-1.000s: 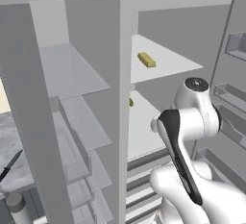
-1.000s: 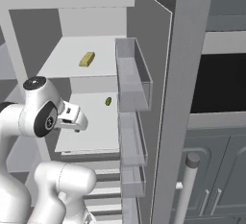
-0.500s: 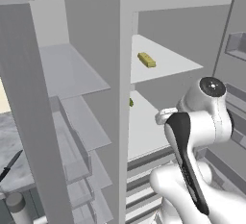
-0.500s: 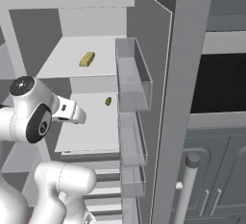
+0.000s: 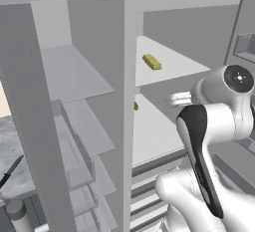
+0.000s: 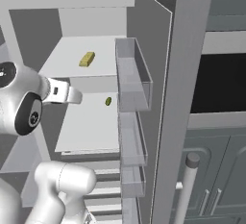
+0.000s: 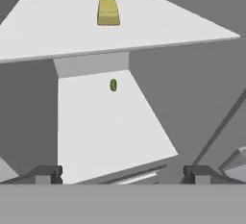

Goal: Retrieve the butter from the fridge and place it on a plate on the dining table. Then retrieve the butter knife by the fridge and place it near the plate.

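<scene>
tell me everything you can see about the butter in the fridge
The butter is a small yellow rectangular stick, plain and unwrapped as far as the pictures show. It lies flat on the upper white shelf of the open fridge, set back from the front edge. Only the shelf touches it. A tiny olive-green lump sits on the shelf below. The gripper is open, lower down and short of the butter, holding nothing.

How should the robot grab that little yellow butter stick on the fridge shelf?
Probably across its two long sides, near the middle. The butter lies flat on the upper white shelf, its short end facing the open front, nothing beside it. The gripper, jaws wide, is lower, level with the shelf holding the small green lump, so it should rise, then come straight in from the front.
</scene>
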Motion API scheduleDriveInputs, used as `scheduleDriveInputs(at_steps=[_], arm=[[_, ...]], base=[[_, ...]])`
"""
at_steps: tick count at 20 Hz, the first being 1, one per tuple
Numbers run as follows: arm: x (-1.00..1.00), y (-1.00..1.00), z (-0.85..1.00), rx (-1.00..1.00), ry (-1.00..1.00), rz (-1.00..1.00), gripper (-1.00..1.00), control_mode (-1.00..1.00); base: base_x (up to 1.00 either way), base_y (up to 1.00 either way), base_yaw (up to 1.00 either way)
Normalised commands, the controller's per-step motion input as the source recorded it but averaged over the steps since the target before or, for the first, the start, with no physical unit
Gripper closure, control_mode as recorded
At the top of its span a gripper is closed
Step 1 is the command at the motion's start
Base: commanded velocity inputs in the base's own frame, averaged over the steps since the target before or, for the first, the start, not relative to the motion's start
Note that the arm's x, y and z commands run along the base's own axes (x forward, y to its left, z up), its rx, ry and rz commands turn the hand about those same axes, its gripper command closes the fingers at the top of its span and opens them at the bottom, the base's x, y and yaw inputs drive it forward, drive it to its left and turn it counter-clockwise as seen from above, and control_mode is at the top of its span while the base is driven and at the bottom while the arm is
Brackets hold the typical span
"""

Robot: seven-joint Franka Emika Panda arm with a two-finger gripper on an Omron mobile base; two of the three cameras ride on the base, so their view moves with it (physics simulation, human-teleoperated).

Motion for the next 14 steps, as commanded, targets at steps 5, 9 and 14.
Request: scheduleDriveInputs(at_steps=[5,9,14], arm=[[0.0,0.0,0.64,0.0,-0.14,0.01,-1.0,-1.0],[0.1,0.0,0.22,0.02,0.0,0.01,-1.0,-1.0],[0.34,0.0,0.12,0.02,0.0,0.0,-1.0,-1.0]], base=[[0.0,0.0,0.0],[0.0,0.0,0.0],[0.0,0.0,0.0]])
